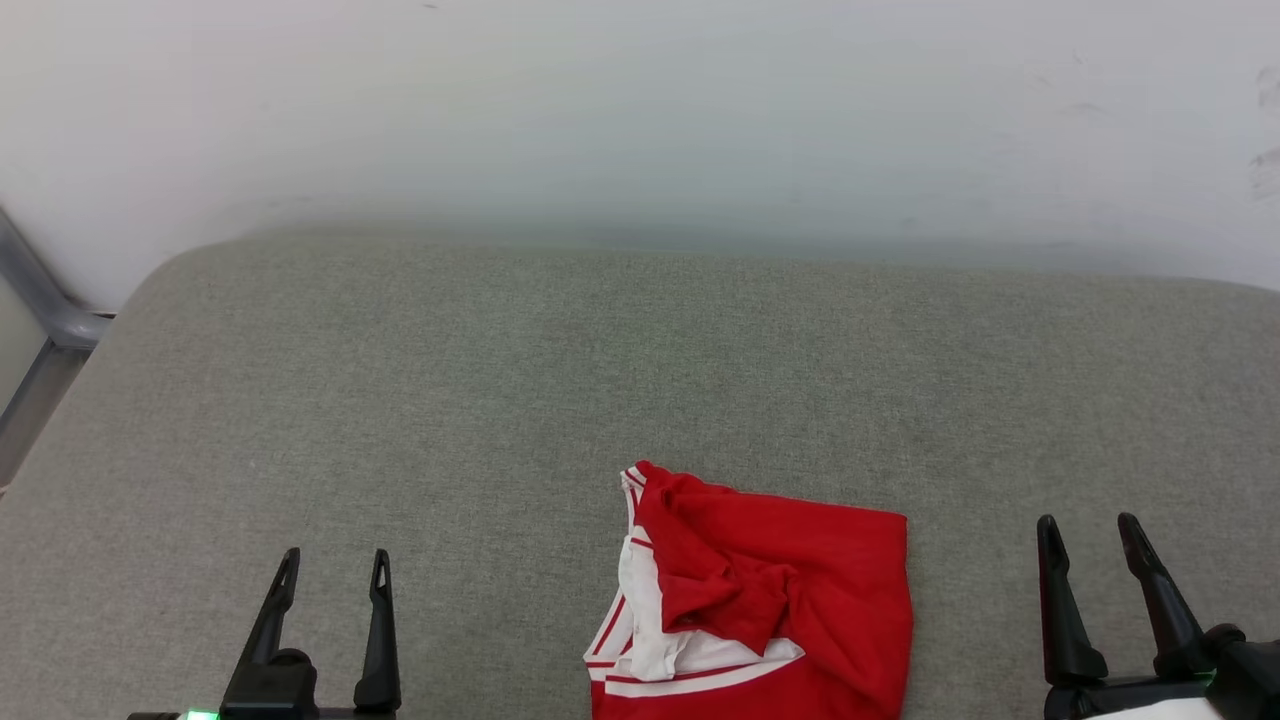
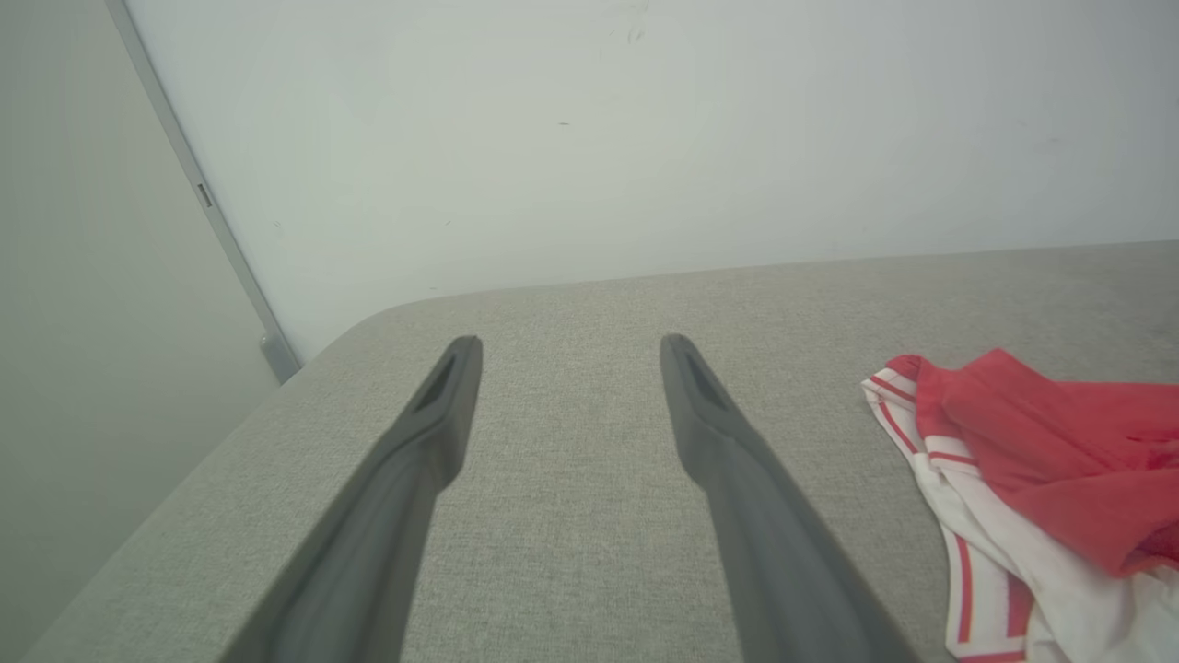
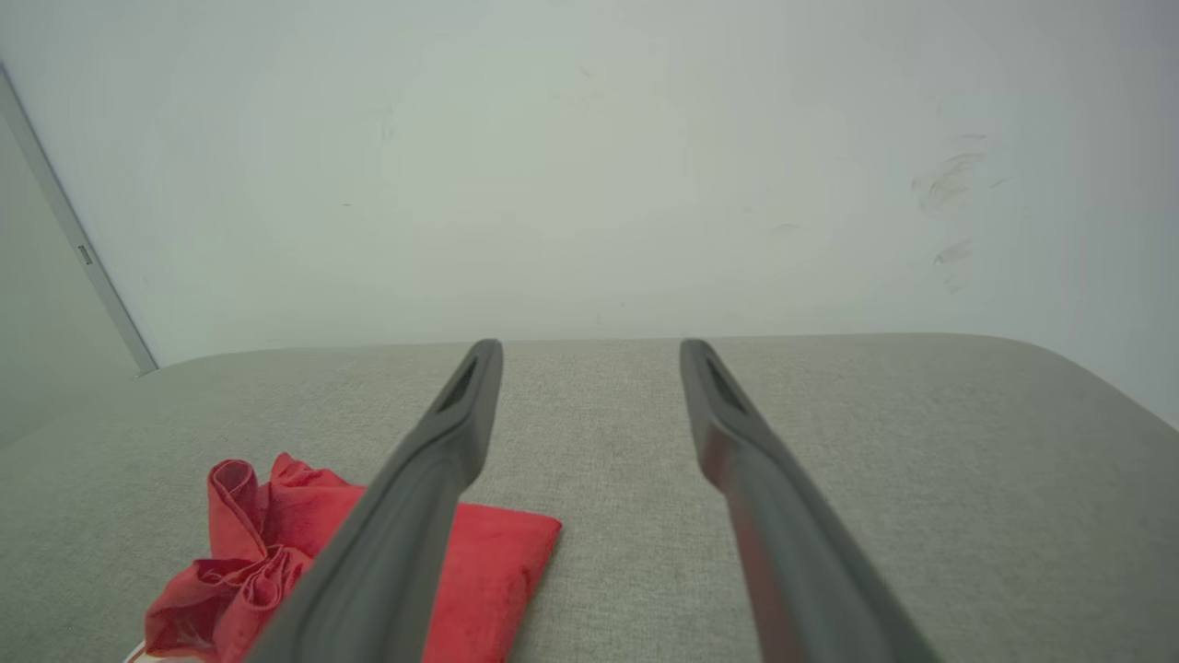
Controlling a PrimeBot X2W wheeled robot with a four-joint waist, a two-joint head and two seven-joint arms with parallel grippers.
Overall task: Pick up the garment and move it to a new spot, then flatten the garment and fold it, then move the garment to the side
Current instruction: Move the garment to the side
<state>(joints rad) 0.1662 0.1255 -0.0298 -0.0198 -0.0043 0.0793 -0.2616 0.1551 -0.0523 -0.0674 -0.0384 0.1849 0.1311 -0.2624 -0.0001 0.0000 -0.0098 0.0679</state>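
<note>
The left pincer (image 1: 335,555) carries two long matt-black fingers (image 1: 268,628) that taper to narrow rounded tips, each with an elongated slot just below the tip. They are seated in blocky black mounts (image 1: 275,685) with a small green indicator light (image 1: 200,714) lit at the base. The right pincer (image 1: 1088,522) is of the same pattern, its chunky black base sitting above a strip of pale casing (image 1: 1150,711) (a faint green glint shows beside it); seen close, the finger surfaces are dark grey and smooth.

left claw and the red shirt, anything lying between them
Nothing but bare grey cushion separates the left claw from the crumpled shirt; the head view shows it.
</note>
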